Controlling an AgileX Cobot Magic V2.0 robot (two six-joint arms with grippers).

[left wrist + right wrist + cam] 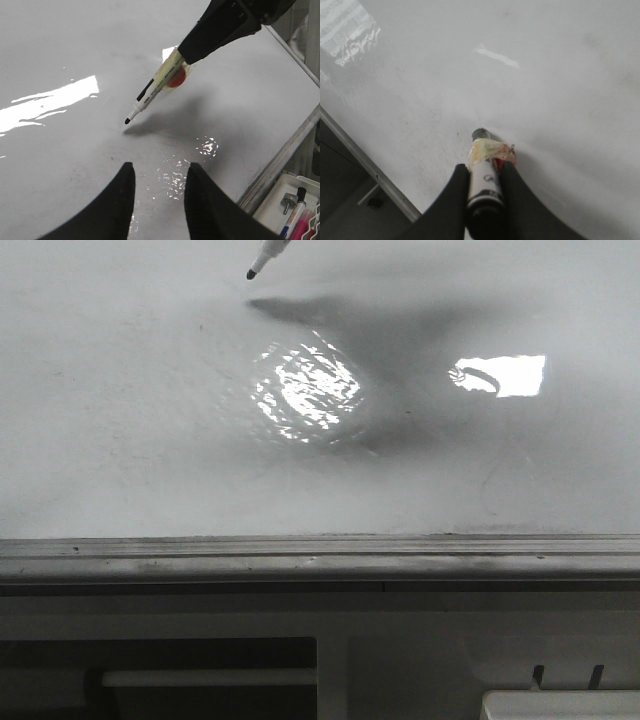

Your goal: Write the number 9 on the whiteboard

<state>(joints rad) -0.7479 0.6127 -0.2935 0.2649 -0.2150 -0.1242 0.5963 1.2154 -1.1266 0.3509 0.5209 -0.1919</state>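
The whiteboard point(120, 420) fills the front view, glossy white-grey, with a grey metal ledge point(300, 558) along its near edge. No number 9 or any drawn line shows on it in any view. My right gripper point(484, 170) is shut on a white marker pen point(485, 182) with tape round its barrel. The pen point(265, 260) enters at the top of the front view, its black tip pointing down at the board, its shadow a little apart from the tip. My left gripper point(159, 172) is open and empty above the board point(60, 165), near the pen point(150, 95).
Bright glare patches point(305, 390) lie mid-board. A white tray point(295, 210) with spare markers sits beyond the ledge, and its corner also shows in the front view point(560, 705). A white bar point(200, 677) lies below the ledge at the lower left.
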